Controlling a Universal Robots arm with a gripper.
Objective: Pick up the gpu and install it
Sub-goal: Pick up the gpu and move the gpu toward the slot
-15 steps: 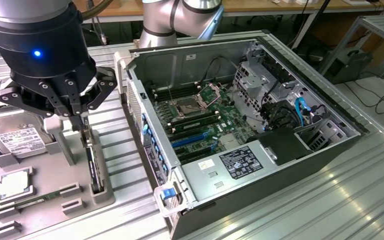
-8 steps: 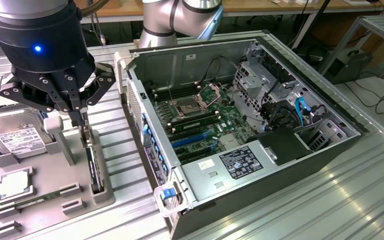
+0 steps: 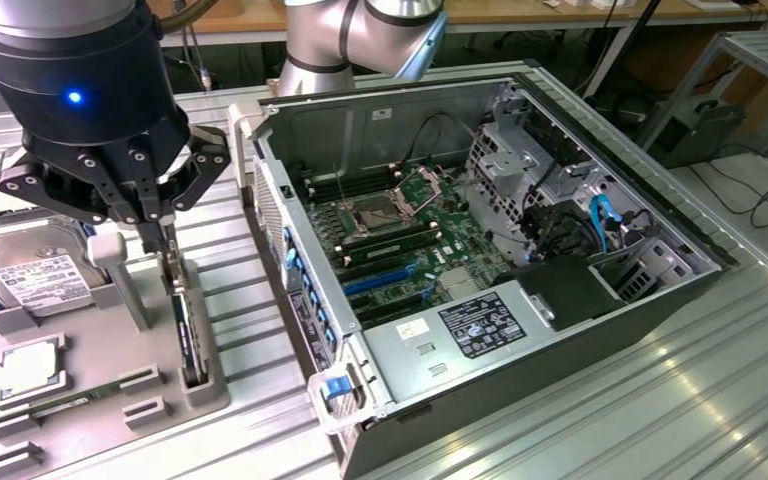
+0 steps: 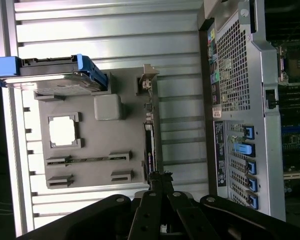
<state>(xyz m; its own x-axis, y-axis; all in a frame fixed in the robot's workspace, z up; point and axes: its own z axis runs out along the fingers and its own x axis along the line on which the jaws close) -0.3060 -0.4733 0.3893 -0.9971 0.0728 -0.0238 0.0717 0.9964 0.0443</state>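
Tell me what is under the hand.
The gpu stands edge-on in a slot of the grey tray, just below the shut hand. Its lower edge is hidden in the slot.

One gpu [image 3: 187,340], one computer case [image 3: 307,130]

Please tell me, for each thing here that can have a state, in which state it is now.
gripper: shut on the gpu's end.
gpu: upright on its edge in a slot of the tray, not installed.
computer case: lying on its side, side panel off, inside open.
hard drive: standing on its edge in the tray, label facing sideways.
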